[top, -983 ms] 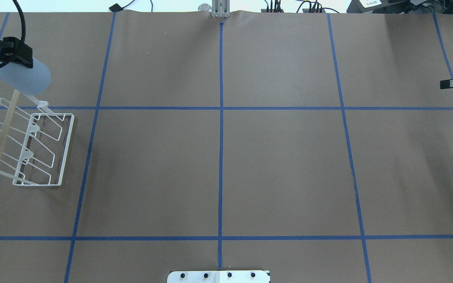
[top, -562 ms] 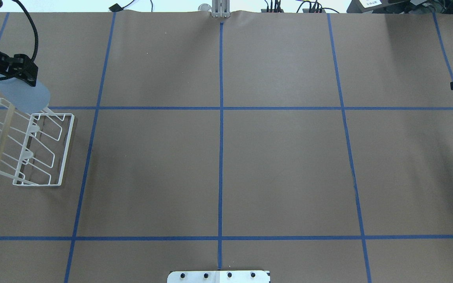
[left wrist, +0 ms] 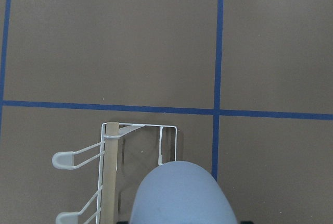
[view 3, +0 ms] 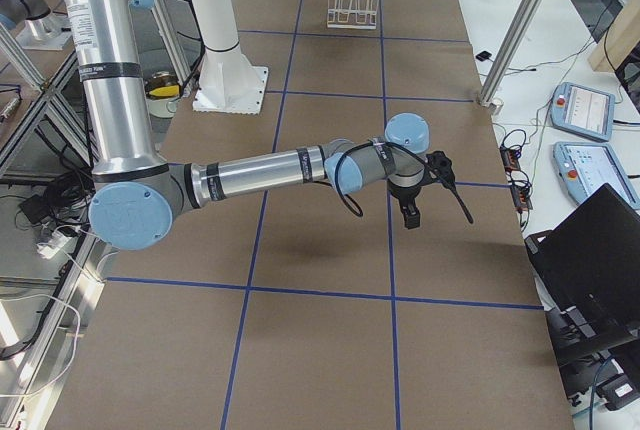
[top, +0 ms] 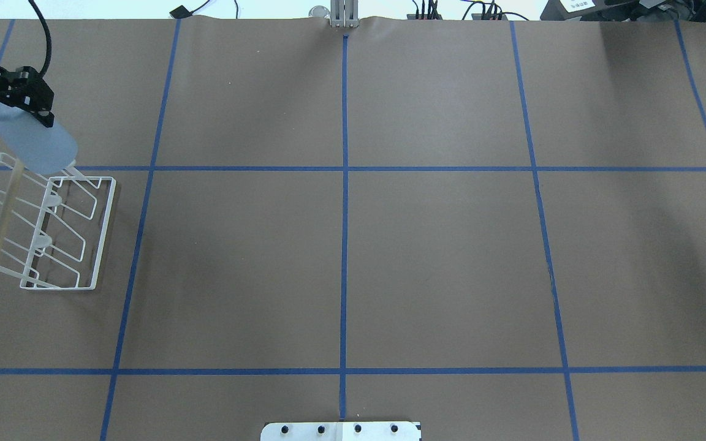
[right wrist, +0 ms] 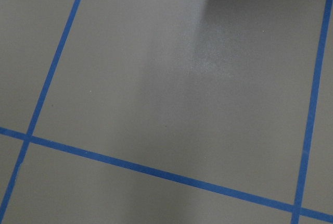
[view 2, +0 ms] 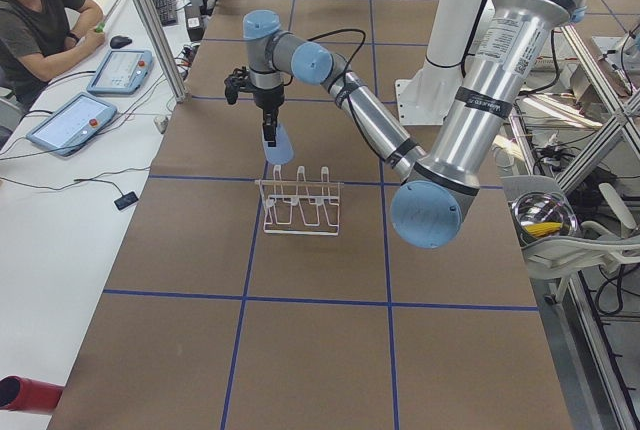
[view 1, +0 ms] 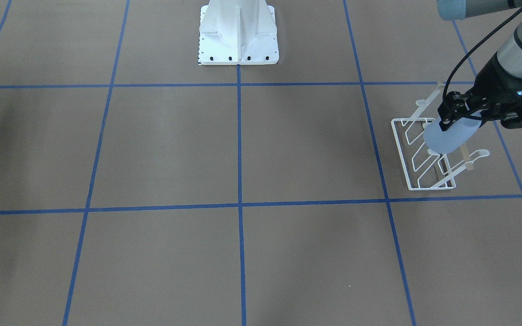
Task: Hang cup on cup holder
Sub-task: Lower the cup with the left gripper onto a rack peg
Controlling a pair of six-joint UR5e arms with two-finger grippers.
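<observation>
At the worktop's left edge in the overhead view, the left jaws pinch the cup from two sides at its narrower end. The cup hangs below and ahead of them, tilted, with its wider end pointing away from the jaws and down toward the cup holder. It sits over the rack's far end, covering the last prong there and the tip of the wooden rod; whether it touches either cannot be told. In the left wrist view the cup fills the bottom centre, with the rack's end frame just beyond it. The right jaws hover well apart near the opposite edge, over bare worktop, and their spread cannot be told.
</observation>
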